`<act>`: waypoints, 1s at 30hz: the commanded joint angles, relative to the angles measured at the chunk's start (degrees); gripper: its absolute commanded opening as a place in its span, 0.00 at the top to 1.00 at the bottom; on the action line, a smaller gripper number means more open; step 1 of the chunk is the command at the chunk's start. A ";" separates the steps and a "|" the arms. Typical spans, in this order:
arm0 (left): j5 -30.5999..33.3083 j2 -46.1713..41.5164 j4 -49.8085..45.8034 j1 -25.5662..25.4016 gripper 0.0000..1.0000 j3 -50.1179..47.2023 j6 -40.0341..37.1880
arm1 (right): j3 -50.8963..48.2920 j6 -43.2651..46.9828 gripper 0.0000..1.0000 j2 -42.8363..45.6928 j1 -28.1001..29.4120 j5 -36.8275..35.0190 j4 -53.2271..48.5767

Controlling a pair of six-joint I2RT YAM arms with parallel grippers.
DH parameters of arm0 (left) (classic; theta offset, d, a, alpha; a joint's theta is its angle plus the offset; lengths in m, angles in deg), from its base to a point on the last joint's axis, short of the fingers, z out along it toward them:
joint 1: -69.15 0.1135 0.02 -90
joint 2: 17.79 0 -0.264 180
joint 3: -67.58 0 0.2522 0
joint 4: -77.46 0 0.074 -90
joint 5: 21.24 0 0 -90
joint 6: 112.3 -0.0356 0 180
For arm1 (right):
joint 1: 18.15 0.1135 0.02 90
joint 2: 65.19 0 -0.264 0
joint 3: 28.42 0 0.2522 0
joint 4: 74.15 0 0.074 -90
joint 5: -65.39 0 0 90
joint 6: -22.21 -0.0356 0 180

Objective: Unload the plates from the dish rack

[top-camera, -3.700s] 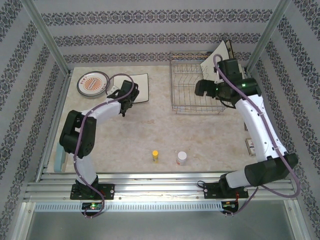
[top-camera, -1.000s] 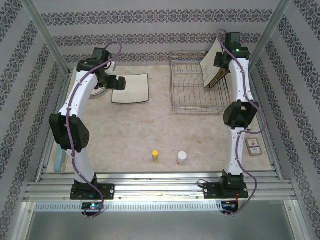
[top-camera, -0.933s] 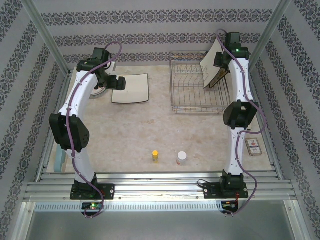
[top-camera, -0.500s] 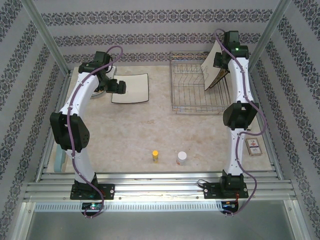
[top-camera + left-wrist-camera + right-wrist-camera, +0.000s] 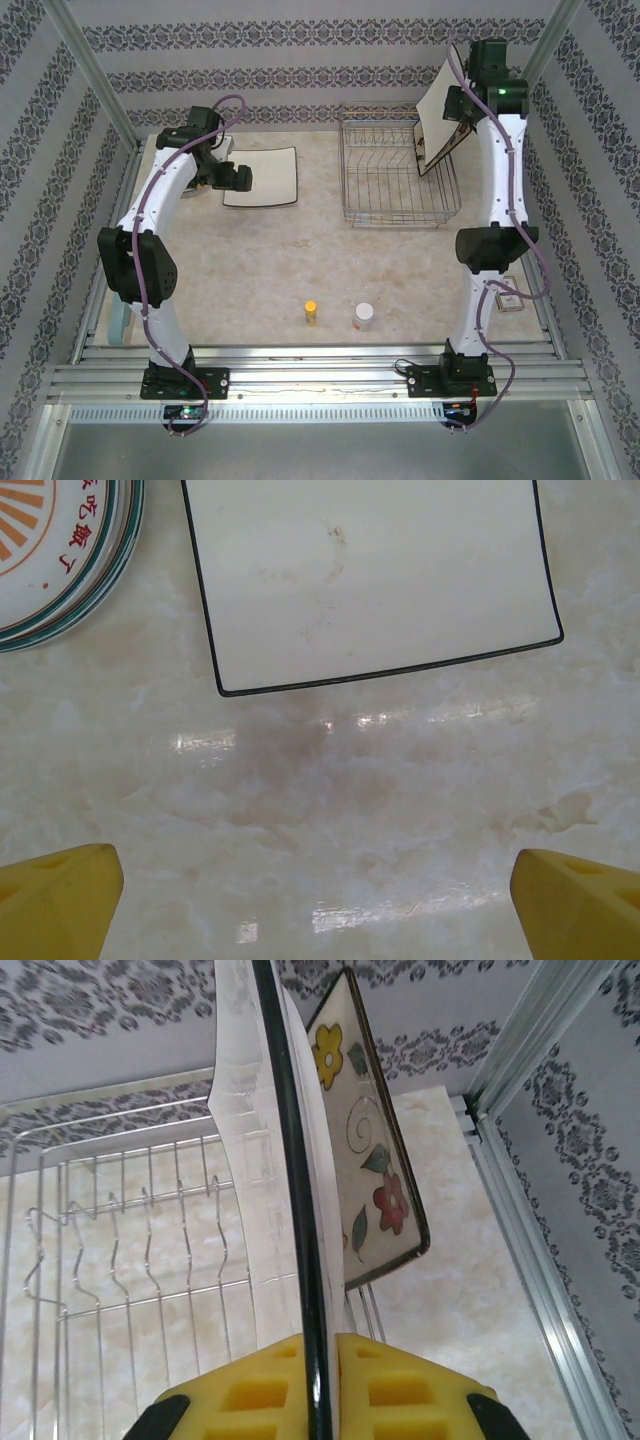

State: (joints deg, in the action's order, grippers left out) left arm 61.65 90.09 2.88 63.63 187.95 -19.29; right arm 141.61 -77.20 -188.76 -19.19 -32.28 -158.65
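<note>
Right gripper (image 5: 320, 1380): clenched on the upward-facing edge of a square plate (image 5: 285, 1160), upper right of the top view (image 5: 462, 100).
Held plate (image 5: 435, 115): upright, edge-on to the wrist camera, over the right end of the rack (image 5: 395, 200); contact with the wires cannot be told.
Flower plate (image 5: 365, 1180): leaning just behind the held one.
Left gripper (image 5: 320, 900): released, fingers (image 5: 60, 900) spread wide above bare table (image 5: 330, 800), upper left of the top view.
Unloaded plates: one square (image 5: 370, 570) and a round stack (image 5: 50, 550) lie flat, side by side.
</note>
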 commanded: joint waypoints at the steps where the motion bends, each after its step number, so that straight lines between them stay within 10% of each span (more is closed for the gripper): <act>1: -0.42 -1.42 0.92 0.52 0.00 -0.44 0.16 | 0.80 -0.04 1.00 7.85 1.28 0.17 4.85; 9: -0.77 -0.16 1.01 0.58 0.00 0.88 0.60 | -13.56 -5.62 1.00 19.11 4.11 13.06 9.93; 19: -2.64 -4.40 3.19 0.06 0.00 -4.43 1.14 | -62.30 -31.46 1.00 43.54 3.79 44.36 52.22; 30: -3.22 -5.94 1.42 -0.54 0.00 -1.99 0.85 | -94.83 -49.46 1.00 53.59 5.82 51.34 85.60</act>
State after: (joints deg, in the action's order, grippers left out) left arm 59.22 85.87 4.78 63.54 184.08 -18.62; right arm 48.63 -120.02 -139.43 -13.77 13.67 -95.79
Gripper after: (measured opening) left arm 0.997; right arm 0.095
